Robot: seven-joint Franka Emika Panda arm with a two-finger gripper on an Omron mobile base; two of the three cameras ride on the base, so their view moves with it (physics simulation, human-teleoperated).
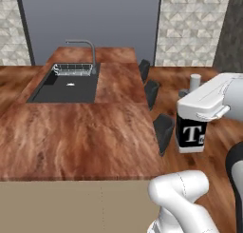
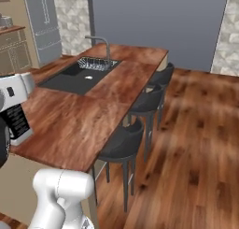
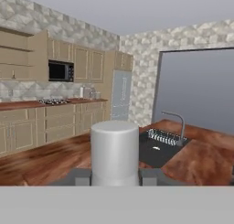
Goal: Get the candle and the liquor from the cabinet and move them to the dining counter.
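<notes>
The gripper is clutching the black square white-capped liquor bottle, right of frame; carry it level over the reddish-brown wood-grain surface before lowering.

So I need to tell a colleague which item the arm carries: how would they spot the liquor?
Start at the dining counter, the big reddish-brown island with the black sink. At its near end, the claw holds the liquor in the air. It is a black square bottle with a white T label and a white cap.
</notes>
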